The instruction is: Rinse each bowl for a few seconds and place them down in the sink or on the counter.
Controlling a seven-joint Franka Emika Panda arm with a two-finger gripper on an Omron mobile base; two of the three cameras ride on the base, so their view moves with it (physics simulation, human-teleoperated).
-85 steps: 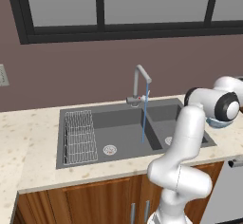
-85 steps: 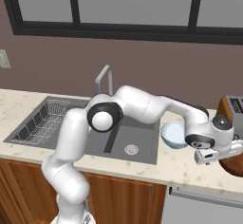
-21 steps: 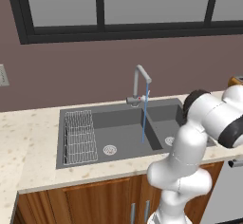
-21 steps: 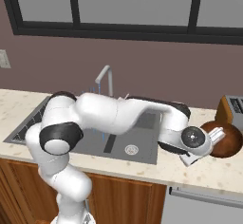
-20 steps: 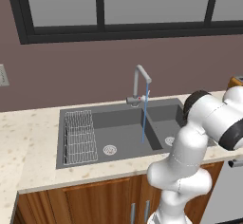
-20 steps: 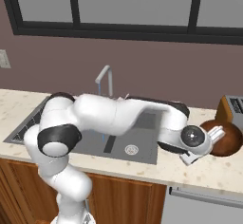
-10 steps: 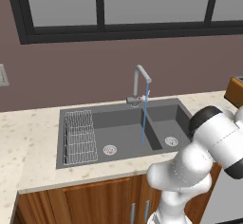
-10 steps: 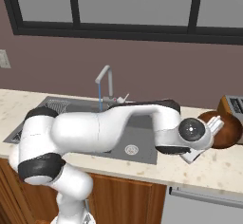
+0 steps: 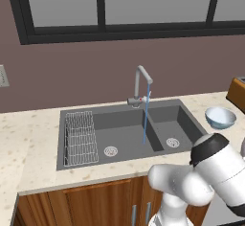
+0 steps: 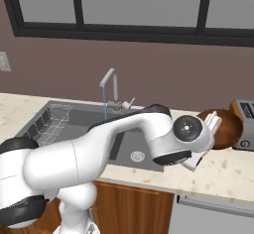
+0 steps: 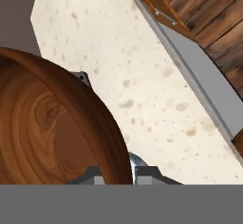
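— My hand [image 11: 115, 174] is pinching the rim of the wooden bowl [image 11: 52, 133] over the table [image 11: 142, 76].
— Rigid, glossy, probably slippery; the rim's the right hold. Blue bowl [image 9: 220, 117] sits beside the sink [image 9: 129, 131].

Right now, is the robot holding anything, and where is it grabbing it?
Yes, the brown wooden bowl. The gripper has its jaws pinched on the bowl's rim, one on each side of the wall.

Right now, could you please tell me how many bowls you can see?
2: a pale blue-grey bowl on the beige counter right of the sink, and a brown wooden bowl gripped by the hand. Others may be hidden.
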